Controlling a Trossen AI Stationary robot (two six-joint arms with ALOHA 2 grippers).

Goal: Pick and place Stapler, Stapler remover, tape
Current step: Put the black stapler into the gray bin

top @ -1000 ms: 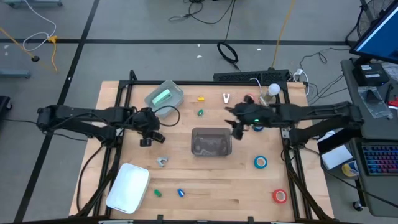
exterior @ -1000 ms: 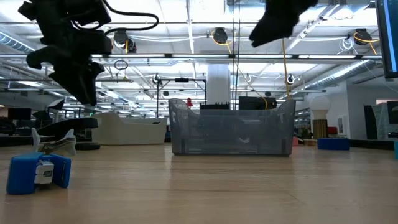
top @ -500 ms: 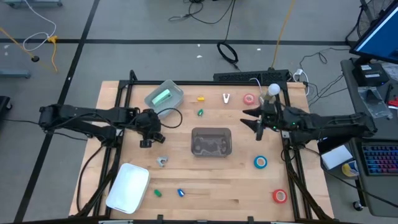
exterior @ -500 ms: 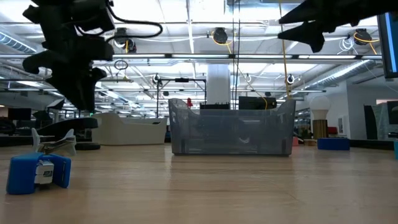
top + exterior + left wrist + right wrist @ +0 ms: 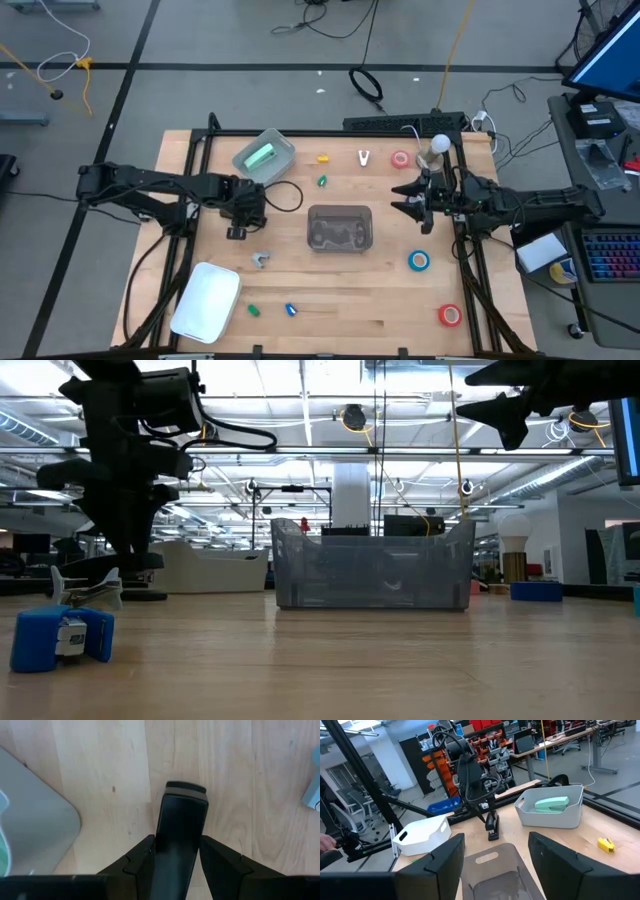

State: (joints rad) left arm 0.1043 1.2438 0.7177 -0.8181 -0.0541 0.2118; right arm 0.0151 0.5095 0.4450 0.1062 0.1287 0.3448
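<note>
Centrally on the wooden table (image 5: 370, 300) stands a smoky clear plastic bin (image 5: 340, 227); it looks empty. Toward the table's far edge, on the left arm's side, a pale grey rounded bin (image 5: 281, 148) holds the mint-green bar-shaped stapler (image 5: 261, 156), lying flat inside it. A white rounded tub (image 5: 207, 300) sits at the near left corner.

The left gripper (image 5: 236, 228) is between the grey bin and the white tub, left of the clear bin. Its fingers (image 5: 141, 857) are part open over a black bar-shaped object (image 5: 182, 815), lying on the tabletop. The right gripper (image 5: 418, 203) hovers above the table just right of the clear bin, its fingers spread wide with nothing between them.

The tape rolls lie loose on the right side: a blue ring (image 5: 419, 261) near the clear bin's right, a red ring (image 5: 450, 315) at the near right corner, and a pinkish-red ring (image 5: 401, 159) at the far edge. A small silvery clip-like piece (image 5: 261, 259) lies between the white tub and the clear bin.
</note>
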